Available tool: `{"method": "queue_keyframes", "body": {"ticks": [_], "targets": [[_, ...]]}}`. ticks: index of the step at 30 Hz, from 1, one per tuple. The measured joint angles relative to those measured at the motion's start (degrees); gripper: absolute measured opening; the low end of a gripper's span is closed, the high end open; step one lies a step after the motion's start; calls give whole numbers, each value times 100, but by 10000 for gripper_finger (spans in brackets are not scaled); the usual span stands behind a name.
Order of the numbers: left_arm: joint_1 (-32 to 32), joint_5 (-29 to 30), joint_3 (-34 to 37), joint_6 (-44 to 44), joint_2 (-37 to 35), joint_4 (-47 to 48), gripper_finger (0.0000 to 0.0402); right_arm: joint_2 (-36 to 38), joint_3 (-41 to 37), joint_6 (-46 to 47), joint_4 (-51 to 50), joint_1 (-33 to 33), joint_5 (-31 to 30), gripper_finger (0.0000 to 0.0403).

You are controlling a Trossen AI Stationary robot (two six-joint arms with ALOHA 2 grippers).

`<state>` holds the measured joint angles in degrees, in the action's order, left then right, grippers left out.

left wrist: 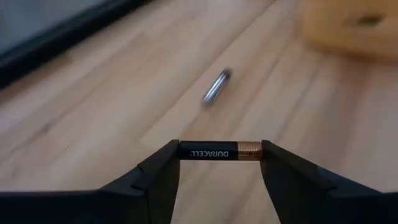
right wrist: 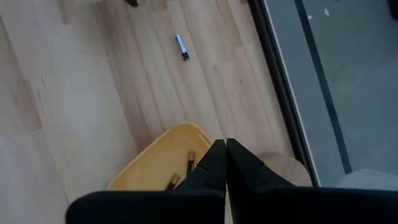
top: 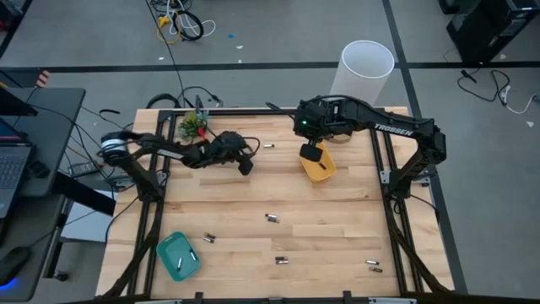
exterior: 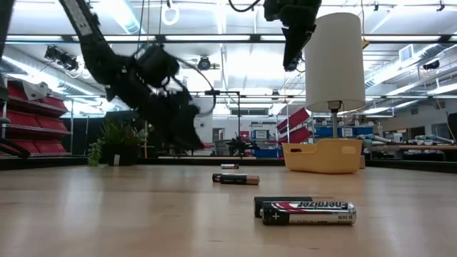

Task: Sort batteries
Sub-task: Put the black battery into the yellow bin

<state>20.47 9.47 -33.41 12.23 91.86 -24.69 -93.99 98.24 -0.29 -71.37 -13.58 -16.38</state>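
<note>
While the left gripper [left wrist: 221, 151] pinches a battery [left wrist: 221, 151] crosswise (end to end), the yellow tray [top: 320, 164] lies rightward, under the right gripper [right wrist: 225, 163], whose fingers are pressed together.

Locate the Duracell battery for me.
The Duracell battery is clamped end to end in the left gripper, raised above the table's far left part, near the small plant, with a silvery battery lying just beyond.

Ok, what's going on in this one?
A two-arm robot is sorting batteries on a wooden table. The left gripper holds a Duracell battery end to end between its fingers, above the table's far side. The right gripper, shut and empty, hangs over the yellow tray, which holds two batteries. The teal tray holds one; several more lie loose on the table.
</note>
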Motion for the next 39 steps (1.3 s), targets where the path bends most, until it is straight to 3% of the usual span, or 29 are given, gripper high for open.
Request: {"method": "queue_keyframes", "body": {"ticks": [4,13,20,24,29,39], "targets": [[0,-529,-2,31,-581,78,219,52,0,277,-343,43,2,0],[-15,-2845,-8,20,-806,-862,219,275,0,1292,-1481,653,78,0],[-39,-3487,-9,-270,-803,-1450,219,896,0,1959,-1469,1390,-190,0],[-171,-3085,-11,-775,-796,-1519,219,1300,0,2264,-1421,1868,-415,0],[-418,-2255,-18,-1576,-507,-1841,219,1647,0,2863,-1531,2354,-1201,0],[-514,-2190,-1192,-1459,994,-2022,219,1741,0,3329,-1708,2564,-1472,0]]}}
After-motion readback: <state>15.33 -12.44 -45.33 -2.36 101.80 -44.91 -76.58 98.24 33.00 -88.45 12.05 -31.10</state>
